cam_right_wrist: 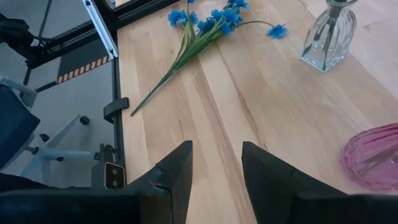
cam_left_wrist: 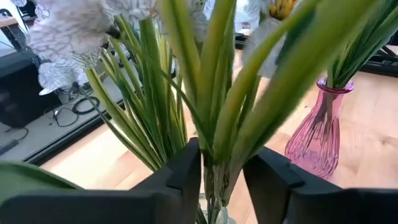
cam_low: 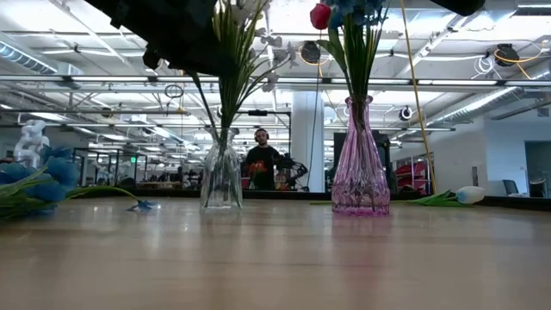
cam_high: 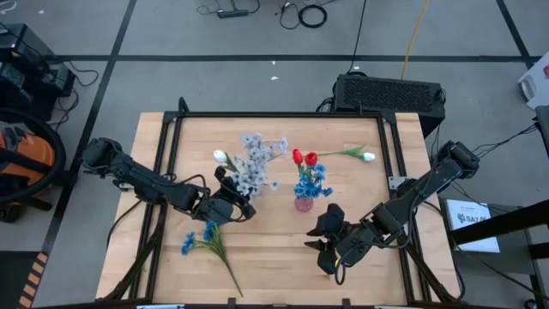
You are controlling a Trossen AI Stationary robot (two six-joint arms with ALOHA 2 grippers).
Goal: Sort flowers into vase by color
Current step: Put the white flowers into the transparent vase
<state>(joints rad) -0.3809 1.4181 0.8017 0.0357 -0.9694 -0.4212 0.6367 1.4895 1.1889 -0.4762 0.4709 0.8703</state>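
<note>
A clear glass vase [cam_low: 221,176] holds pale lavender-white sprays [cam_high: 256,163] and a white tulip [cam_high: 221,157]. A pink vase [cam_high: 304,203] holds red tulips [cam_high: 303,158] and blue clusters [cam_high: 314,182]. One blue spray [cam_high: 206,240] lies flat near the table's near left. A white tulip [cam_high: 367,156] lies at the far right. My left gripper [cam_high: 233,202] is open at the clear vase's near side, with the green stems [cam_left_wrist: 217,155] between its fingers just above the vase mouth. My right gripper [cam_high: 328,249] is open, above bare table near the pink vase. My left gripper [cam_left_wrist: 222,177] has its fingers on either side of the bundle of green stems [cam_left_wrist: 214,171], just above the clear vase's mouth, reaching in level from the table's left. The stems stand upright in the vase. Whether the fingers touch them, I cannot tell.
A black frame [cam_high: 171,129] runs round the tabletop. Bare wood lies between the pink vase [cam_right_wrist: 373,155] and the blue spray [cam_right_wrist: 205,28], and along the near edge. A person stands far back in the room [cam_low: 261,159].
</note>
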